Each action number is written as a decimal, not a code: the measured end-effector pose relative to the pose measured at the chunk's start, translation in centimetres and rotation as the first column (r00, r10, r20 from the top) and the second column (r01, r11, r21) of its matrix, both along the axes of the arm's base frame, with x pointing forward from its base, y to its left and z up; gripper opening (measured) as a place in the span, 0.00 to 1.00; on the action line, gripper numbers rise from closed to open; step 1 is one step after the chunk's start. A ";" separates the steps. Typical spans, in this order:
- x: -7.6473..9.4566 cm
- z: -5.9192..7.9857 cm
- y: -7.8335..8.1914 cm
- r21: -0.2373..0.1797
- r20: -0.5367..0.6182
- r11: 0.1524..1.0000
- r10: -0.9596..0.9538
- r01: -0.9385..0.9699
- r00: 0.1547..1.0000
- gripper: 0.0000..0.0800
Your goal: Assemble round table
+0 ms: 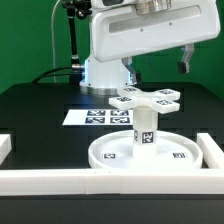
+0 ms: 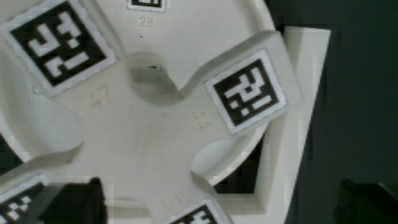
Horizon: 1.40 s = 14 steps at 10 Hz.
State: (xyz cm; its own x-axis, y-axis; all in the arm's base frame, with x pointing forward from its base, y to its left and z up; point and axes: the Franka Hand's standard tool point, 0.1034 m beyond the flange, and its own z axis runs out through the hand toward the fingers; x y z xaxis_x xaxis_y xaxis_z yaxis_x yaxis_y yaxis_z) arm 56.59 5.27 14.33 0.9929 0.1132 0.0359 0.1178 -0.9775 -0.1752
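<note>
The round table's parts stand stacked near the front of the black table. The large rimmed disc [image 1: 108,155] lies flat, the short post [image 1: 144,130] rises upright from its middle, and the flat cross-shaped piece [image 1: 144,98] sits on the post's top. My gripper [image 1: 157,66] hangs open just above the cross, holding nothing. In the wrist view the cross [image 2: 151,85] fills most of the picture with its square tags facing up. The gripper [image 2: 217,205] shows a dark finger at either side, both clear of the part.
The marker board [image 1: 98,117] lies flat behind the disc. White border rails run along the front [image 1: 50,181], the exterior view's right [image 1: 212,152] and its left [image 1: 4,148]. The arm's white base [image 1: 105,72] stands at the back.
</note>
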 end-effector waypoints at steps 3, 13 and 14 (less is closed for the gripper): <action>0.3 -0.1 -0.3 -0.073 0.073 0.913 0.407 -0.402 0.911 0.81; -0.1 -1.5 -0.7 -0.171 0.031 0.314 0.949 -0.934 0.313 0.81; -0.1 -1.7 -0.8 -0.171 0.030 0.268 0.963 -0.948 0.267 0.81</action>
